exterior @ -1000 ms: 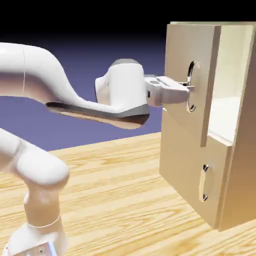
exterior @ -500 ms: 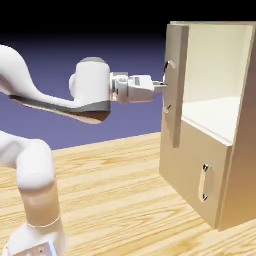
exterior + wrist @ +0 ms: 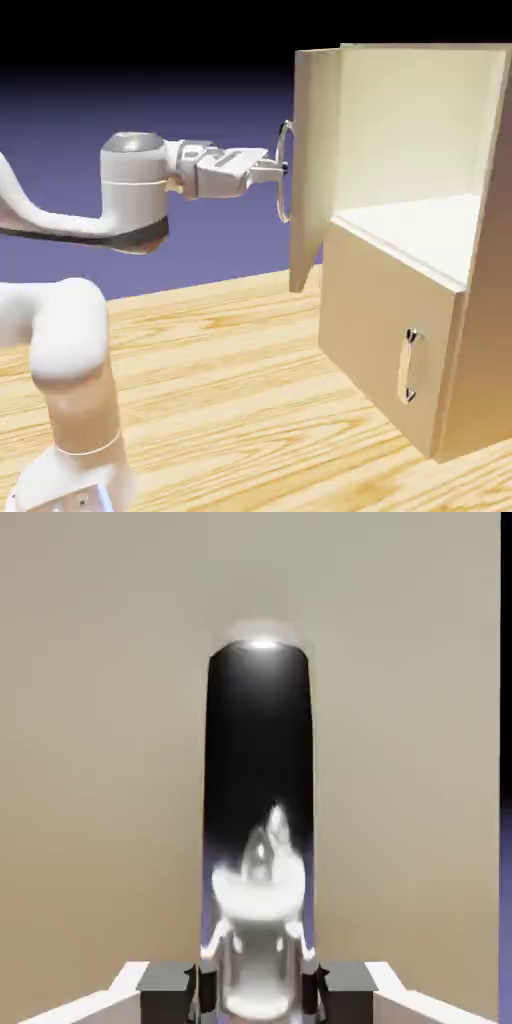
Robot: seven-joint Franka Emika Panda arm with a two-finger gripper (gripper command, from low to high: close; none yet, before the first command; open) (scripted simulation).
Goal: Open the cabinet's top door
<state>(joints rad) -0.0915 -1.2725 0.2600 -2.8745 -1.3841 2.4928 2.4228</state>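
The hand is clamped on the handle of the top door, and that door is swung well out from the cabinet, standing nearly edge-on in the exterior view. The pale interior and its shelf are fully on show. The cabinet sits at the 3 o'clock side of that view, on the tabletop, with the arm reaching level toward it from 9 o'clock.

In the hand view the handle fills the middle as a shiny dark bar running from 12 o'clock down to 6, and the grey fingertips press against it on either side at the bottom edge. So the fingers are narrow, holding the bar, no gap to speak of. Behind it, the tan panel of the door.

Which step is this? I'd call it the pull itself, and midway through it: the door is still at a slant to the cabinet front, so the task reads as not yet done. The lower door is shut, its short handle untouched.

What the next move calls for, by my judgement: more travel along the door's arc, the wrist turning with the handle so the grip doesn't bind, before letting go and backing straight off the bar.
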